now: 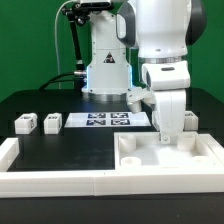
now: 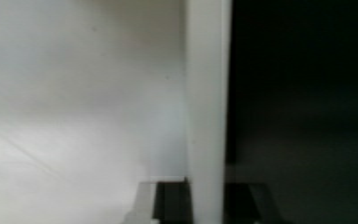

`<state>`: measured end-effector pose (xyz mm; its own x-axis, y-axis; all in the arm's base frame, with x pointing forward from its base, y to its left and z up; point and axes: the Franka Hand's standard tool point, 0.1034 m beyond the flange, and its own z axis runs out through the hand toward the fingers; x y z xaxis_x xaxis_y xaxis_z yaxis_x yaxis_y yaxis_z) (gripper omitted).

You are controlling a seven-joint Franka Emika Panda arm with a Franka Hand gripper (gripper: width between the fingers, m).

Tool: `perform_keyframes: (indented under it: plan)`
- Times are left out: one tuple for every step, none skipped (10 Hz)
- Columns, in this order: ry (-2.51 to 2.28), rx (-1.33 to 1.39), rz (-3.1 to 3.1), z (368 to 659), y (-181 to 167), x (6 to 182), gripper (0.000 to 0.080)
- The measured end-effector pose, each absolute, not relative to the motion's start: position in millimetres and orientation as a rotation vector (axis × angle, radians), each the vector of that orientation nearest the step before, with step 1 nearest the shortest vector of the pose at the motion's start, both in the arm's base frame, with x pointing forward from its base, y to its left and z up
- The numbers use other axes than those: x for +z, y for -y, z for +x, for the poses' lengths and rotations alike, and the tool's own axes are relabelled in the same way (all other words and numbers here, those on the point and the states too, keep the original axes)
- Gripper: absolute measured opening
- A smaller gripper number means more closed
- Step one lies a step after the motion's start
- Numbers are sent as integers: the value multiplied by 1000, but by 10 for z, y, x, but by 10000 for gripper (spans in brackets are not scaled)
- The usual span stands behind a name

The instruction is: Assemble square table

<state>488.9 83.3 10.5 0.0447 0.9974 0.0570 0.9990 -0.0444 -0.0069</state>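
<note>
The square table's top (image 1: 190, 160), a large white slab with a raised rim, lies at the exterior view's right front. My gripper (image 1: 168, 133) hangs straight down onto its far edge. In the wrist view the white rim (image 2: 208, 90) runs between my two dark fingers (image 2: 172, 204), and the gripper (image 2: 210, 192) is shut on that rim, with the slab's flat face (image 2: 78, 100) on one side and black table on the other. Two small white leg blocks (image 1: 24, 123) (image 1: 51, 122) stand at the exterior view's left. Another leg block (image 1: 190, 122) sits behind the slab.
The marker board (image 1: 105, 120) lies flat in the middle of the black table. A long low white barrier wall (image 1: 50, 180) runs along the front and turns up at the exterior view's left. The robot's base (image 1: 105, 70) stands behind.
</note>
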Motion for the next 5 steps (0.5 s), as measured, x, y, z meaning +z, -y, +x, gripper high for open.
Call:
perform_keyframes:
  plan:
    - [2140, -56, -2239, 4888, -828, 104, 120]
    - [2139, -55, -2239, 4888, -825, 103, 308]
    - [2139, -55, -2240, 4887, -824, 102, 308]
    - [2138, -55, -2240, 4887, -821, 102, 493]
    - [2138, -55, -2240, 4888, -819, 102, 597]
